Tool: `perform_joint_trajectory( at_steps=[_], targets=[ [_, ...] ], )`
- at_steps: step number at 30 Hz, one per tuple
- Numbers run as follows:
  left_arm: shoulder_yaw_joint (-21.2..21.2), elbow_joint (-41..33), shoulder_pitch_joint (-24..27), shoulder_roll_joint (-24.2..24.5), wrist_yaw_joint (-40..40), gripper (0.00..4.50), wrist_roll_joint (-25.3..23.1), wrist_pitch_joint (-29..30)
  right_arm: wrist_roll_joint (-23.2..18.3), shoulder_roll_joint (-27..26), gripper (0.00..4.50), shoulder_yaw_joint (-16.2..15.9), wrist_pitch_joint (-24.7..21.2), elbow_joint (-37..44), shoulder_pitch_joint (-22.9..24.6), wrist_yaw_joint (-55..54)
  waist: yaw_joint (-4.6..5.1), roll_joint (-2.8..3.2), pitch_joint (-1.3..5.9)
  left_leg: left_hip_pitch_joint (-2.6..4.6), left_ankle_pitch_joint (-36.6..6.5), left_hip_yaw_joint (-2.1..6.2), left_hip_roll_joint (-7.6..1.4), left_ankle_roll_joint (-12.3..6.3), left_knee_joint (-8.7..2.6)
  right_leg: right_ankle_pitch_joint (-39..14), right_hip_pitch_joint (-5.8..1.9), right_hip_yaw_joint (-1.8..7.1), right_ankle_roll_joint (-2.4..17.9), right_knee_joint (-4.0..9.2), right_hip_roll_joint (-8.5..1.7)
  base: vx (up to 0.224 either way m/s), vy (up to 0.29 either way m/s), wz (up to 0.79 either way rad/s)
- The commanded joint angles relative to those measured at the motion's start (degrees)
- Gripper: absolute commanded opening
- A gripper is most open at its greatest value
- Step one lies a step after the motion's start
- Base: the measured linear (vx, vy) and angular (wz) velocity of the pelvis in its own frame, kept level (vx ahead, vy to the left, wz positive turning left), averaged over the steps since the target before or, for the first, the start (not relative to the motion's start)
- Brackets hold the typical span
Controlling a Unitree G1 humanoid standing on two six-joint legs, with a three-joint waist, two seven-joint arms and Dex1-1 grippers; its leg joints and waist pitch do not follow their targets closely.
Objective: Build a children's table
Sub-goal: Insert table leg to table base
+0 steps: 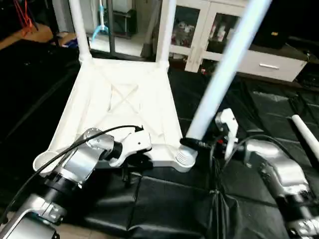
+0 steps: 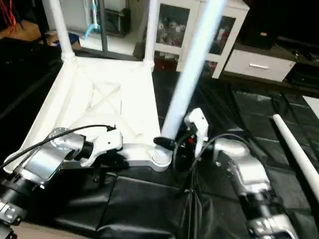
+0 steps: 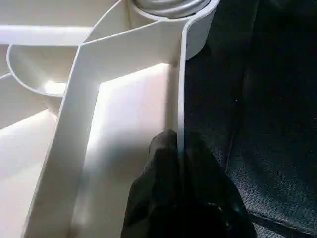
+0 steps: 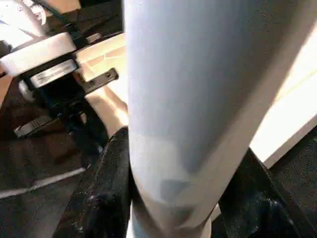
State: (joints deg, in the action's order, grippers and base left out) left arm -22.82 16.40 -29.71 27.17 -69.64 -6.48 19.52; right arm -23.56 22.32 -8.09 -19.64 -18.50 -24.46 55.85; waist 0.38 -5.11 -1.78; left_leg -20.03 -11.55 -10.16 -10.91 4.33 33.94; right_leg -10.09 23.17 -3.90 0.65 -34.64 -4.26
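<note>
Left gripper (image 3: 181,163): fingers (image 3: 158,188) pinched near-shut on the thin side wall of the table top (image 1: 119,99), one finger on each face of the rim, at the near edge. Right gripper (image 4: 173,198): fingers (image 4: 111,188) about half open, clamped around the base of a leg (image 1: 224,69), black pads pressed to the white tube on both sides.

The table top lies upside down on black matting (image 1: 164,199), ribbed X underside up, its far edge toward the cabinets (image 1: 199,30). The held leg's lower end sits at the near right corner socket (image 1: 185,158), just above its ribbed collar. Its long axis leans from the socket up and toward the right of the head views, away from vertical — the upper end is cut off at the frame edge. Whether the thread has caught in the socket cannot be told; the right gripper covers that joint.

Two more legs (image 1: 79,30) stand upright in the far corner sockets, tops cut off. A fourth leg (image 1: 306,137) lies on the matting to the right, well apart from the top, only partly in frame. The near left corner socket (image 1: 45,162) is open, partly behind the left forearm (image 1: 75,169).
</note>
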Motion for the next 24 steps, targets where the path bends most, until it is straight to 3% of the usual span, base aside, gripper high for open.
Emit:
perform_joint_trajectory(
  at_steps=[1, 6, 7, 8, 12, 14, 17, 21, 24],
  targets=[
    [-2.68, 1.03, 1.97, 0.18, -1.99, 0.0, 0.05, 0.93, 5.5, 0.99, 1.83, -0.69, 1.58, -6.54, -0.99, -1.82, -0.1, 0.47, 2.09, -0.25, -16.57, 1.08, -2.5, -0.61, -4.45, -24.09, -1.91, 2.75, 9.09, 5.26, -3.98, 0.0, 0.0, 0.0],
    [-2.89, 0.94, 1.86, 0.29, -2.27, 0.0, 0.03, 0.96, 5.88, 1.48, 1.83, -3.0, 1.2, -6.39, -1.22, 2.27, 0.15, 0.45, 2.03, -0.01, -18.71, 1.22, -2.57, -0.33, -4.5, -26.82, -1.68, 2.77, 8.0, 5.63, -3.99, 0.0, 0.0, 0.0],
    [-3.02, 0.96, 1.78, 0.4, -2.34, 0.0, -0.01, 0.9, 6.94, 2.09, 1.83, -5.46, 1.79, -5.54, -1.36, 5.36, 0.08, 0.4, 2.15, -0.01, -18.35, 1.24, -2.64, -0.4, -4.51, -25.92, -1.73, 2.78, 8.15, 5.51, -4.0, 0.0, 0.0, 0.0],
    [-3.04, 0.96, 1.77, 0.42, -2.34, 0.0, -0.01, 0.9, 7.1, 2.2, 1.83, -5.87, 1.92, -5.39, -1.4, 5.9, 0.08, 0.4, 2.15, -0.01, -18.35, 1.24, -2.64, -0.4, -4.51, -25.92, -1.73, 2.78, 8.15, 5.51, -4.0, 0.0, 0.0, 0.0],
    [-3.0, 0.89, 1.77, 0.57, -2.18, 0.0, -0.03, 0.88, 7.72, 3.87, 1.83, -8.78, 2.53, -3.27, -1.19, 10.31, -0.09, 0.42, 2.37, -0.05, -16.0, 1.04, -2.75, -1.0, -4.48, -20.84, -1.95, 2.88, 9.53, 4.95, -3.87, 0.0, 0.0, 0.0],
    [-2.96, 0.88, 1.78, 0.64, -2.11, 0.0, -0.01, 0.95, 8.04, 5.26, 1.83, -10.24, 3.44, -2.91, -0.8, 13.41, -0.46, 0.35, 2.56, 0.02, -13.38, 0.76, -2.77, -1.84, -4.39, -15.81, -2.19, 2.94, 11.13, 4.52, -3.78, 0.0, 0.0, 0.0],
    [-2.97, 0.89, 1.79, 0.72, -2.15, 0.0, 0.04, 1.02, 8.44, 6.38, 1.83, -11.42, 3.85, -3.41, -0.42, 16.17, -0.8, 0.31, 2.63, -0.01, -12.26, 0.7, -2.76, -2.33, -4.34, -14.3, -2.37, 2.92, 11.72, 4.36, -3.8, 0.0, 0.0, 0.0],
    [-3.09, 0.97, 1.77, 0.82, -2.21, 0.0, 0.04, 0.91, 9.17, 5.72, 1.83, -10.69, 4.9, -5.79, -0.68, 15.61, -0.83, 0.36, 2.48, 0.01, -14.0, 0.77, -2.76, -1.88, -4.47, -17.0, -2.29, 2.86, 11.5, 4.66, -3.86, 0.0, 0.0, 0.0],
    [-3.03, 0.95, 1.78, 0.81, -2.09, 0.0, 0.11, 0.96, 8.48, 3.77, 1.83, -7.61, 5.51, -9.1, -1.21, 11.51, -0.7, 0.44, 2.46, 0.15, -15.85, 0.89, -2.74, -1.04, -4.57, -19.55, -2.04, 2.86, 10.77, 4.96, -3.88, 0.0, 0.0, 0.0]
  ],
)
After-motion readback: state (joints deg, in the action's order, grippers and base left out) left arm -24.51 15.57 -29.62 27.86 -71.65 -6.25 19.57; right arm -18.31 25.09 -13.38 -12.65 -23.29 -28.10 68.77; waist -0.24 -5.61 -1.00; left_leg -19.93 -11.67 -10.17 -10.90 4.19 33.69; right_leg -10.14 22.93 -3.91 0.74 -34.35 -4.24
